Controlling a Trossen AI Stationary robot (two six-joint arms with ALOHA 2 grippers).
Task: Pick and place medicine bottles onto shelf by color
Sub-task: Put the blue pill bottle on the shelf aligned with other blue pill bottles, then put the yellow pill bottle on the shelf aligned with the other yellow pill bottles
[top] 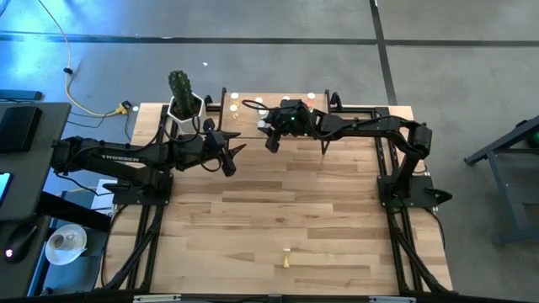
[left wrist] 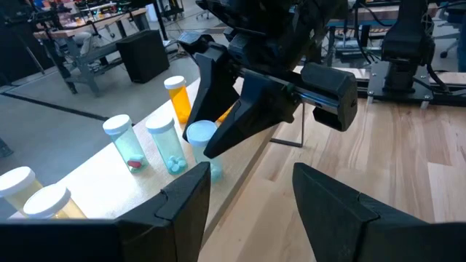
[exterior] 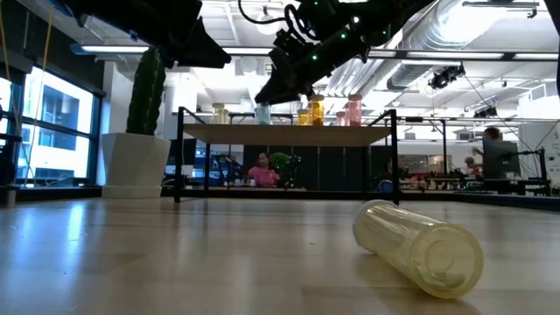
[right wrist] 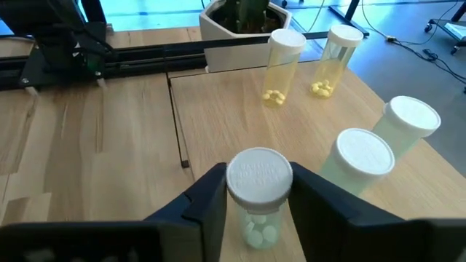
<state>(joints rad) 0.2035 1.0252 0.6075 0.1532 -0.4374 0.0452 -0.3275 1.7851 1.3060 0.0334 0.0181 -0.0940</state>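
Right claw: at the lower centre of the right wrist view, its two dark fingers flank a white-capped bottle with pale green pills; whether the pads press the bottle or stand just off it cannot be told. The bottle's base is just above the frame edge.
Right claw from above: over the shelf at upper centre of the high view; a white bottle cap shows at its fingers.
Left claw: fingers apart and empty, at the bottom of the left wrist view, pointed at the shelf edge.
Shelf: light wood board on thin black legs; in the high view part of it lies under the right arm.
Bottles on shelf: two yellow ones at upper right of the right wrist view, two pale green ones at right.
Left wrist view bottles: one with red pills, one orange, partly behind the right arm.
Fallen bottle: clear yellowish, on its side on the bench, lower right of the low view, well apart from the shelf.
Cactus pot: white, beside the shelf's left end.
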